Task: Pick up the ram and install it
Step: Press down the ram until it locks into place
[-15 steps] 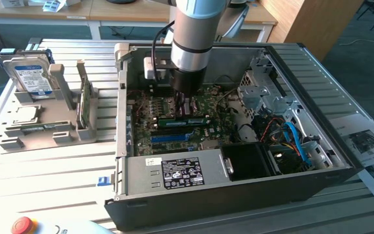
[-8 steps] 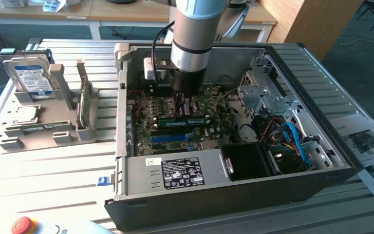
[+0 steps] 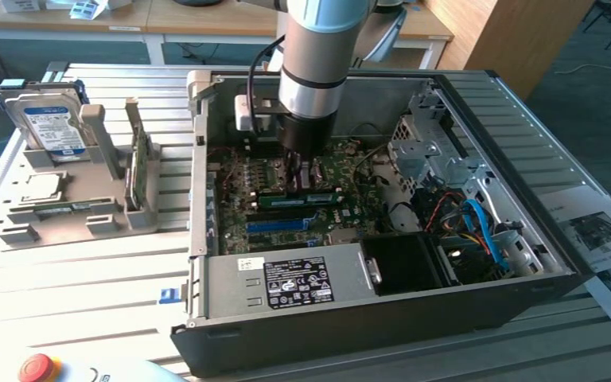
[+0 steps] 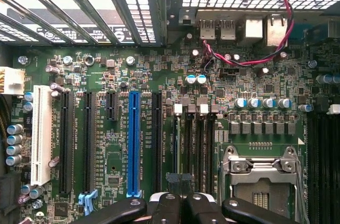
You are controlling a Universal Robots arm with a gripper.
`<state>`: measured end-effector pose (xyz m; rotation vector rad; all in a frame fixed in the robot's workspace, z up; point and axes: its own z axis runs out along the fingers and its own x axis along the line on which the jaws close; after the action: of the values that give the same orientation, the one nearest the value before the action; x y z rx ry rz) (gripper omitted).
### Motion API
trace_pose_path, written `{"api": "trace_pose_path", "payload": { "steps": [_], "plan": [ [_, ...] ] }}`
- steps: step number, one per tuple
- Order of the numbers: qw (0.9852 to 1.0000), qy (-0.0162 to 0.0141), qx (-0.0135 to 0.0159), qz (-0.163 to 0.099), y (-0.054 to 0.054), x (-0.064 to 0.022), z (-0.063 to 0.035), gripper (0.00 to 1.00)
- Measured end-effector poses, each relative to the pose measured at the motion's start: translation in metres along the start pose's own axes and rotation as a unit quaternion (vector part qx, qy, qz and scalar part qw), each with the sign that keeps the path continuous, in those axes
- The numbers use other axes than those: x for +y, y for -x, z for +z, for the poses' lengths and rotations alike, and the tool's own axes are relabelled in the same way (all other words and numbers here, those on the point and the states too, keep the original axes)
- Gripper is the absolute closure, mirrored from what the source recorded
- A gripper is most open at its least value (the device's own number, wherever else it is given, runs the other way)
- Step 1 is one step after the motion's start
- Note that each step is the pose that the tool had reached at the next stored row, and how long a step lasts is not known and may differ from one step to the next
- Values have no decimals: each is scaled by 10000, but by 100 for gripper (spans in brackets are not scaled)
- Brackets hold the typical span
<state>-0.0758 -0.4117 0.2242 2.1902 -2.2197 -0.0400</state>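
My fingers are lying closest, two dark pads drawn right together with next to no gap between them; my gripper is sitting shut just over the memory slots of the motherboard; whether a thin board edge is being pinched between the pads, I cannot tell. From outside, my gripper is reaching deep into the open computer case; the ram is showing as a green strip with dark chips, standing on edge directly below my tips and just touching or nearly touching them, in line with the slots. Judging by that, the stick is looking let go and is sitting at its slot; whether it is being pushed fully home and latched is not visible. Well away from my jaws, outside the case wall, a parts rack is standing with a hard drive in it.
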Motion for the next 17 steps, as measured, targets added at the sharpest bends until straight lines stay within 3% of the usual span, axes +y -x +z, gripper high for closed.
{"api": "trace_pose_path", "payload": {
  "steps": [17],
  "plan": [
    [10000, 0, 0, 1, -13, 9, 24, 89]
  ]
}}
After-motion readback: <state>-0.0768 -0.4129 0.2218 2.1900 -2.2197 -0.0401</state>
